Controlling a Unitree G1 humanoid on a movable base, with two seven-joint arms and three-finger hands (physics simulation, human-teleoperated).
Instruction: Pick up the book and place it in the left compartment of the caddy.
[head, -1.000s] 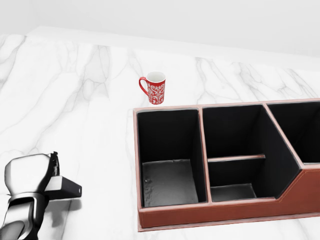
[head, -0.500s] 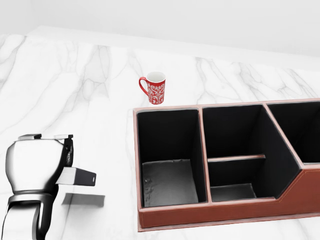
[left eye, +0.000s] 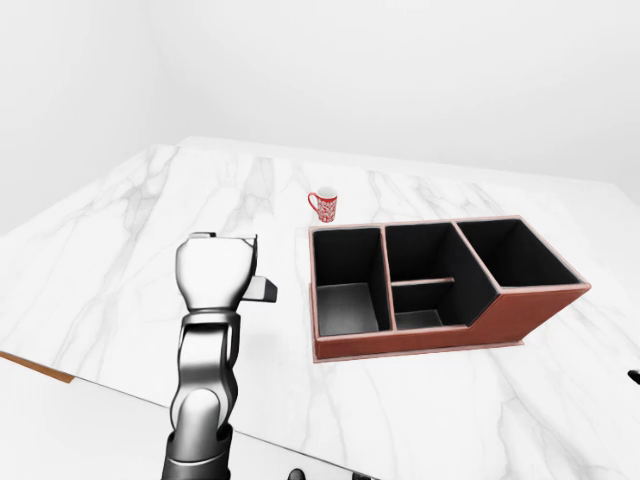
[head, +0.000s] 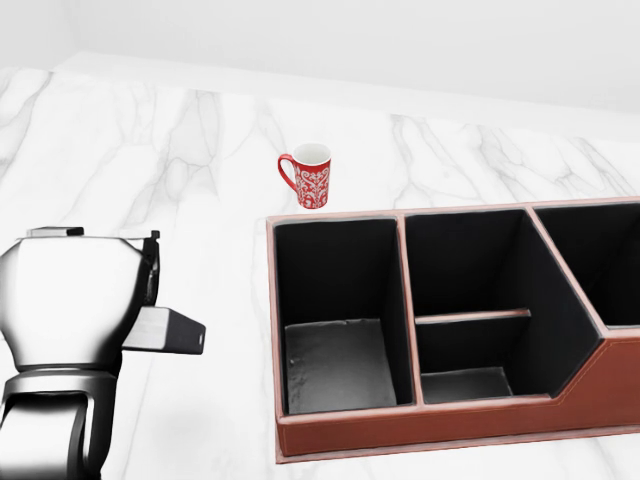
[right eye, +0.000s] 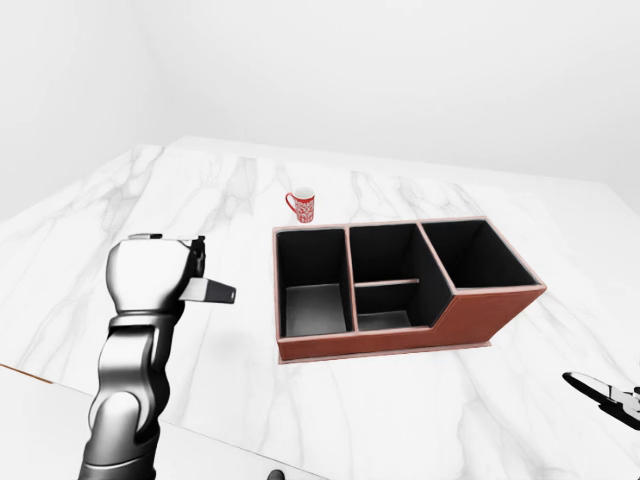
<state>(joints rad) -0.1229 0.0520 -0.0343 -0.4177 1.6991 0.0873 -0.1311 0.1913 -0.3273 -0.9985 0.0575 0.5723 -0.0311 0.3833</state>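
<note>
The left hand (head: 80, 310) is raised over the counter (head: 200, 150), its back turned to the cameras, so its fingers are mostly hidden. A pale slab with a dark end, probably the book (head: 170, 332), sticks out to the right from under the hand; it appears clamped in the fingers, though the hold itself cannot be seen. The book hangs clear of the counter, left of the caddy (head: 420, 425) and apart from its wall.

Judging by its looks, the book is thin, stiff and light, with smooth covers that could slip. A pinch across the flat faces near the spine seems the safest hold.

The caddy's left compartment (head: 335, 365) stands open and dark, with nothing in it. A red mug (head: 311, 176) sits just above the caddy in the head view. Only a sliver of the right hand (right eye: 605, 392) shows at the right-eye view's edge; whether it is open or closed cannot be told.
</note>
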